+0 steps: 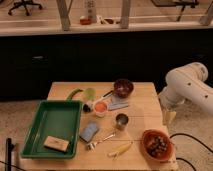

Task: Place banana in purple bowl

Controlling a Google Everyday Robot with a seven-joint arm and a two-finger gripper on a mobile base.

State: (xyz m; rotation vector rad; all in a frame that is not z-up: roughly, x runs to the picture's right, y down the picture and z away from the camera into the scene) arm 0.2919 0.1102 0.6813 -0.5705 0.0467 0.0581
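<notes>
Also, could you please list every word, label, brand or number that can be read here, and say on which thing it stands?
None: no word, number or logo can be read anywhere.
Banana, purple bowl, tray, cup: no print visible.
Block in the tray: no label readable.
End effector, hanging at the right edge of the table: no marking readable.
</notes>
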